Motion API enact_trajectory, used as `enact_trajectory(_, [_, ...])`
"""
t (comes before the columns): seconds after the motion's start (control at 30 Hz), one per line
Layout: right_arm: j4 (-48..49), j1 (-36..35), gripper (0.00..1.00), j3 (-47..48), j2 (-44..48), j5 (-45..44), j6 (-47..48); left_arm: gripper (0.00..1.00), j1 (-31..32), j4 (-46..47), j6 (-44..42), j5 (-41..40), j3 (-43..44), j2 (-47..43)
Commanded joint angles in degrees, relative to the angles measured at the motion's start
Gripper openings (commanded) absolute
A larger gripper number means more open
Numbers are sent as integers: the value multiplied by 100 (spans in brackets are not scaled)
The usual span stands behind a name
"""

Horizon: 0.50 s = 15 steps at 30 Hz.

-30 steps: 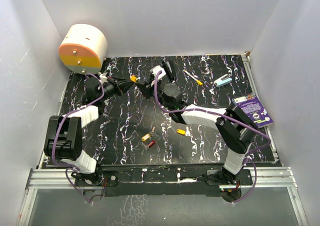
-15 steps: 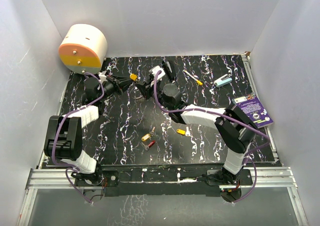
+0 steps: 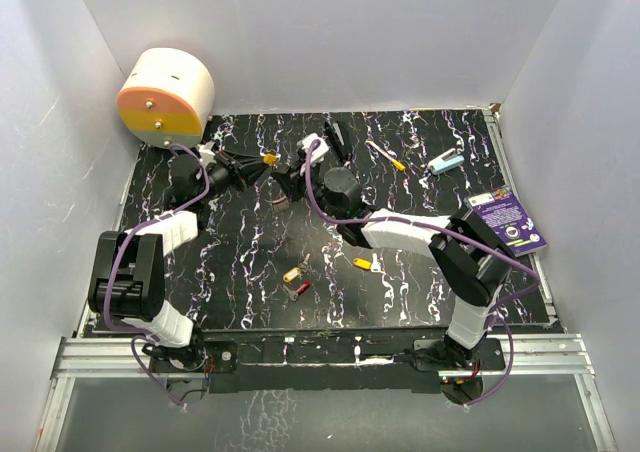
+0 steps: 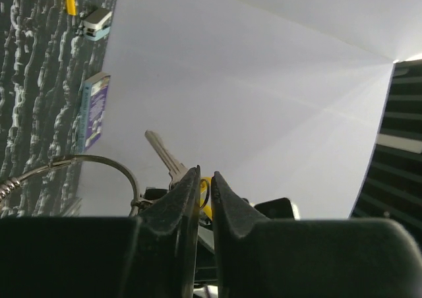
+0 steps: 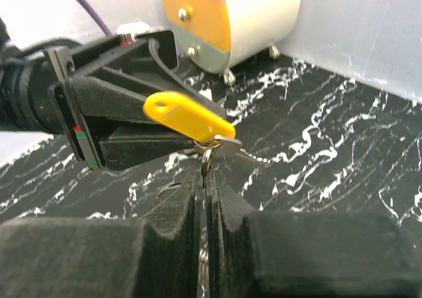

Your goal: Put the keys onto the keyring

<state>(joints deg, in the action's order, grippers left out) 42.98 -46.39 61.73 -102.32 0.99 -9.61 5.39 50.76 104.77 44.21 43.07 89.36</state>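
My left gripper (image 3: 256, 165) is shut on the yellow head of a key (image 3: 268, 158), held above the back left of the table. In the left wrist view the fingertips (image 4: 191, 179) pinch the yellow head (image 4: 206, 194), and the silver blade (image 4: 161, 154) points up. My right gripper (image 3: 285, 180) faces it and is shut on the thin silver keyring (image 5: 207, 158). The ring touches the yellow key (image 5: 188, 117) at its head. Two yellow keys (image 3: 292, 272) (image 3: 362, 263) and a red key (image 3: 301, 287) lie on the table's near middle.
A round white, orange and yellow device (image 3: 165, 97) stands at the back left. A black pen-like tool (image 3: 335, 137), a yellow-handled white stick (image 3: 385, 155), a light blue object (image 3: 447, 161) and a purple booklet (image 3: 508, 222) lie at the back and right. White walls enclose the table.
The left gripper with the yellow key has stayed in place. The right gripper with the keyring has shifted slightly left and nearer, so key and ring now meet.
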Motion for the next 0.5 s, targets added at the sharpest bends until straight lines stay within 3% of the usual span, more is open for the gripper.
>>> enact_trajectory(0.0, [-563,-32,8,228,465,35,-64,20,83,-356,-661,283,306,-143])
enact_trajectory(0.07, [-1168,4,8,424,569,-13,-112,29,80,-602,-836,275,355,-70])
enact_trajectory(0.23, [-3141,311,8,1187,651,181,-669,38,85,-814,-889,217,322,120])
enact_trajectory(0.47, [-4540,1019,8,1483,865,694,-1179,42,62,-1129,-1327,98,435,265])
